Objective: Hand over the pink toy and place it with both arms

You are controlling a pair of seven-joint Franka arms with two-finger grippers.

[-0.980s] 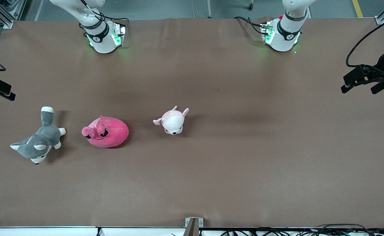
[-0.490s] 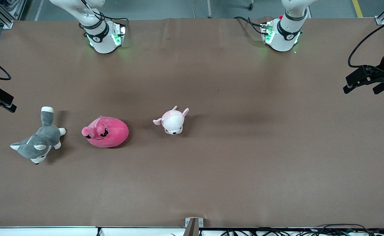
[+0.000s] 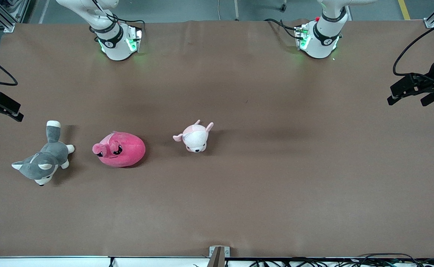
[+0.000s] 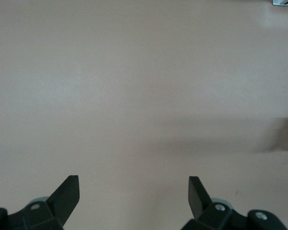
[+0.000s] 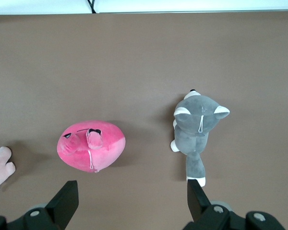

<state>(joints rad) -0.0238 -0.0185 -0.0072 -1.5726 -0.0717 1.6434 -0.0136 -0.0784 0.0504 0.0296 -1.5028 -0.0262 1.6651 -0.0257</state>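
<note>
The pink toy (image 3: 119, 149) is a round hot-pink plush that lies on the brown table toward the right arm's end, between a grey husky and a small pale plush. It also shows in the right wrist view (image 5: 91, 146). My right gripper (image 3: 16, 113) is open and empty, up over the table's edge at the right arm's end, apart from the toy; its jaws stand wide in the right wrist view (image 5: 132, 187). My left gripper (image 3: 405, 103) is open and empty over the edge at the left arm's end, above bare table (image 4: 133, 182).
A grey-and-white plush husky (image 3: 42, 159) lies beside the pink toy toward the right arm's end, also in the right wrist view (image 5: 197, 129). A small pale pink-and-white plush animal (image 3: 194, 136) lies near the table's middle. The brown table (image 3: 276, 178) stretches toward the left arm's end.
My right gripper has shifted slightly inward over the table's edge. My left gripper has barely moved. The toys lie as before.
</note>
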